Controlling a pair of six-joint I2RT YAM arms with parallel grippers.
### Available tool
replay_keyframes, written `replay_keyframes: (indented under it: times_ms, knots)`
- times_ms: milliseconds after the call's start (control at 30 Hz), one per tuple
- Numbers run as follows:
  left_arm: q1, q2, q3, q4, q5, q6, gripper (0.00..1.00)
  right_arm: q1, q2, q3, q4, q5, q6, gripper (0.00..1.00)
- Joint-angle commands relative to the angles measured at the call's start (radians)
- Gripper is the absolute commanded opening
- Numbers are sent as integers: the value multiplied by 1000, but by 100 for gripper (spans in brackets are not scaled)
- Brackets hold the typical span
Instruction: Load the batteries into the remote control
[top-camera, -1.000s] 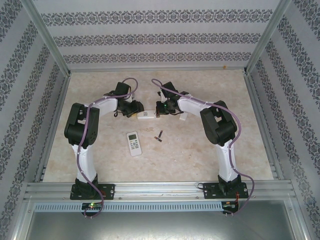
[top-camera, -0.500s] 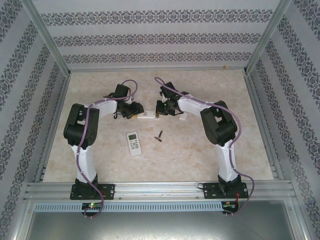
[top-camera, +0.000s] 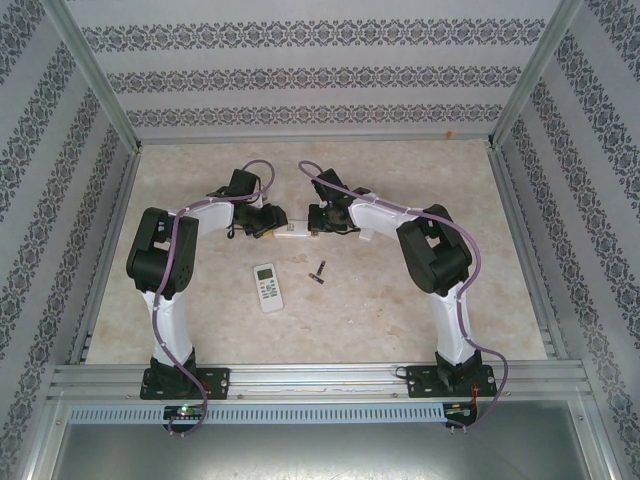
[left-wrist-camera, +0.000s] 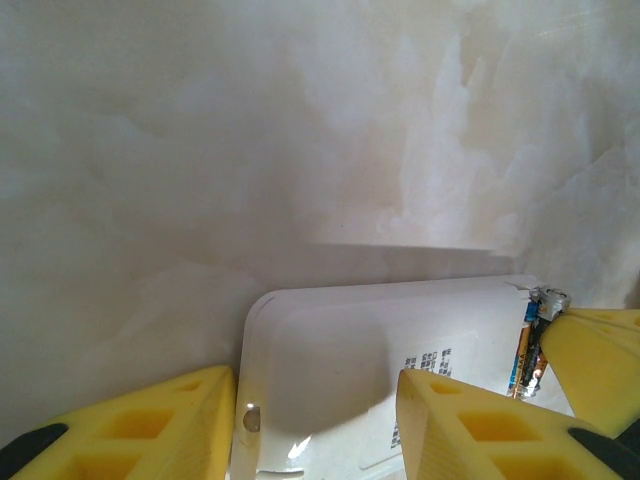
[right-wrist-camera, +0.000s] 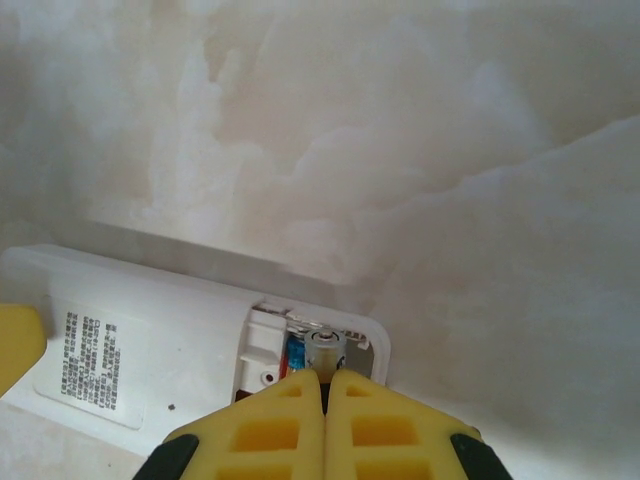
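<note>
Wallpapered walls (top-camera: 320, 75) close the cell at the back and both sides, and an aluminium rail (top-camera: 320, 378) runs along the near edge, so the beige marbled table (top-camera: 400, 330) is fenced all round. Most of it is bare. The far strip under the back wall, the right part beyond the right arm and the near band before the rail all lie open, with the work gathered left of centre. Two arms rise from the rail, the left arm (top-camera: 165, 290) and the right arm (top-camera: 450, 300), both bent inward so their grippers face each other. Two white remotes show from above. The remote control (top-camera: 292, 231) sits between the grippers with its labelled back turned up, and the second remote (top-camera: 267, 287) lies face-up nearer the rail, apart from both arms. The left gripper (left-wrist-camera: 315, 390) has its yellow fingers (left-wrist-camera: 470, 420) partway apart over one end of the remote control; I cannot tell whether they clamp it. The right gripper (right-wrist-camera: 325, 378) is fully closed with nothing between its fingers. Its joined tips touch the top of one battery (right-wrist-camera: 322, 350), which stands tilted in the open compartment (right-wrist-camera: 265, 345) at the other end. Two loose batteries (top-camera: 320, 271), as far as that size lets me count, lie just right of the second remote. One small white piece (top-camera: 368, 237) lies beside the right arm's wrist.
</note>
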Motion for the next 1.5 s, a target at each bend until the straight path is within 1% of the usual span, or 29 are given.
replay_keyframes:
  times_ms: [0, 233, 367, 533, 600, 733, 833, 900, 967, 1067, 1233, 1467]
  knots:
    - [-17, -3, -25, -5, 36, -15, 46, 1, 54, -41, -35, 11, 26, 6]
    - [-16, -5, -24, -5, 35, -17, 46, -9, 54, -39, -27, 9, 44, 5]
    - [-20, -7, -32, 18, 49, -33, 46, 8, 39, -91, -7, -43, 129, 5]
    - [-27, -11, -53, 39, 56, -42, 46, 16, -2, -151, 6, -38, 236, 5]
    - [-28, -12, -58, 43, 62, -46, 46, 15, -2, -137, -32, -53, 242, 4]
    - [-28, -30, -73, 51, 57, -46, 46, 26, -7, -162, -32, -100, 250, 2]
    - [-28, -31, -80, 64, 61, -53, 46, 35, 7, -167, -55, -83, 236, 2]
    - [-29, -31, -79, 68, 64, -55, 46, 34, 21, -167, -68, -90, 243, 3]
    - [-29, -32, -75, 61, 63, -51, 46, 38, 31, -167, -91, -69, 261, 3]
    - [-29, -36, -71, 54, 53, -43, 46, 43, 42, -157, -102, -50, 243, 7]
    - [-31, -26, -63, 56, 57, -44, 46, 43, 50, -107, -113, -25, 195, 12]
    - [-31, -26, -57, 40, 43, -32, 46, 36, -54, -45, -119, 11, 131, 20]
